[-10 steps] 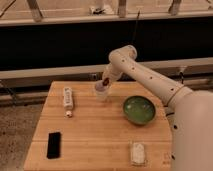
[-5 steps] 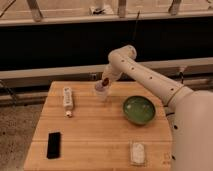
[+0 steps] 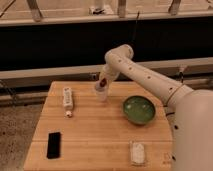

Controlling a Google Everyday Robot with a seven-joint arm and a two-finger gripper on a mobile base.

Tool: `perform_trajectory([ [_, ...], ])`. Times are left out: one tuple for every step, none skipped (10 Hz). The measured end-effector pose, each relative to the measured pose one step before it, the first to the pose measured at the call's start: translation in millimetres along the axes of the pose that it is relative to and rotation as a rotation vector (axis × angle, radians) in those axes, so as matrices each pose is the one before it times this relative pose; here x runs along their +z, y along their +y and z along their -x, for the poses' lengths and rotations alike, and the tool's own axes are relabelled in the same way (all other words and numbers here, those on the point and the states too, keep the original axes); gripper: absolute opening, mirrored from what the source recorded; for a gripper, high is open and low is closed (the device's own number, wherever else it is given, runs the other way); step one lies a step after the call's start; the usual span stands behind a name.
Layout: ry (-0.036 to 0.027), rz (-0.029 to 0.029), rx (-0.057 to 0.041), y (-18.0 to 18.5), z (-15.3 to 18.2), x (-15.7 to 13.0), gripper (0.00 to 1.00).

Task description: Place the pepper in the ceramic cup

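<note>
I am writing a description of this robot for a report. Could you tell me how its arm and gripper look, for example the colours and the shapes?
The arm is white or cream, made of thick rounded segments with smooth bulging joints, and it widens into a broad pale body at the right. No loose cables are visible on it. The gripper, above the cup, looks darker, with some reddish colour; its shape is unclear.

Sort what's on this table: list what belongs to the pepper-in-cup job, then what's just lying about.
Job: pepper, cup, pincer right above the cup.
Lying about: green bowl, black phone, white bottle, white packet.
</note>
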Motion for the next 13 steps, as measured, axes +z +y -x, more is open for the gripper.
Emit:
perform_trajectory([
  [-0.00135, 0.00244, 0.00016, 0.23, 0.35, 0.24, 0.43],
  [-0.00189, 0.00371, 0.00348, 1.67, -0.50, -0.88, 0.55],
  [-0.00442, 0.00411, 0.00294, 0.96, 0.48, -0.91, 0.65],
  [-0.00536, 0.00433, -0.00103, 0.16, 0.86, -1.03, 0.72],
  [-0.01063, 0.00654, -0.00628, 0.41, 2.22, -1.23, 0.79],
  [-0.00684, 0.00321, -0.00556, 0.43, 1.10, -1.84, 0.80],
  [-0.00465, 0.00154, -0.00281, 0.51, 0.61, -0.81, 0.80],
  [-0.00709, -0.00132, -0.00319, -0.23, 0.54, -2.21, 0.80],
  [-0.00837, -0.00907, 0.00116, 0.13, -0.52, -3.07, 0.80],
  [-0.00632, -0.00687, 0.00182, 1.02, -0.55, -1.35, 0.80],
  [-0.00012, -0.00439, 0.00438, 0.96, -1.73, -1.78, 0.77],
  [0.00741, 0.00738, 0.00417, 1.22, -0.84, 2.18, 0.67],
  [0.00278, 0.00390, 0.00137, -1.14, 0.03, 0.82, 0.58],
])
